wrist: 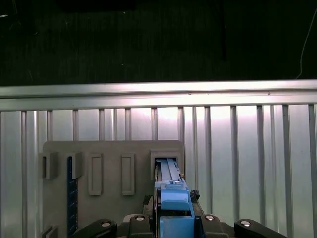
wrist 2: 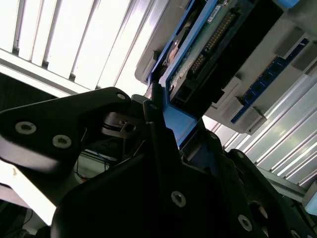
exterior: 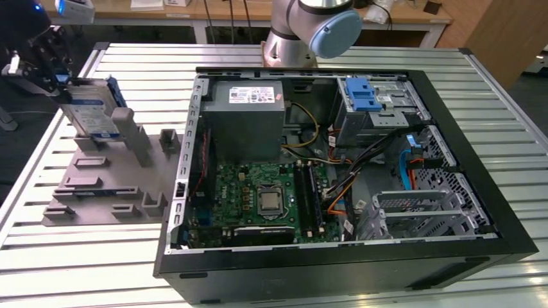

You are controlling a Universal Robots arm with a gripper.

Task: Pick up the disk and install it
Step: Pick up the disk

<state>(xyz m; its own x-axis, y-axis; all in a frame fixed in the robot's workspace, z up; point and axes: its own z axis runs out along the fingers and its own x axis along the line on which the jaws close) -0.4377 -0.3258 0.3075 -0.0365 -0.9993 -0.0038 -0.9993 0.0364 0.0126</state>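
A: Exterior view first. Where is the disk (exterior: 90, 109)?
B: It stands upright, a little tilted, in a slot at the far corner of the rack (exterior: 102, 189). The rack lies by the table's (exterior: 77, 276) edge on the exterior view's left, beside the open case (exterior: 342, 266). The gripper (exterior: 60, 83) is at the disk's upper edge.
A: Clenched?
B: In the second wrist view the fingers (wrist 2: 151, 114) press the blue frame of the disk (wrist 2: 198, 54), so it looks grasped.
A: And the first wrist view?
B: The disk (wrist: 171, 198) sits between the jaws, over the rack's (wrist: 109, 148) corner slot.
A: Which step, then?
B: The pick-up, I judge; nothing is installed. Lifting calls for a straight pull along the slot, clear of the posts.
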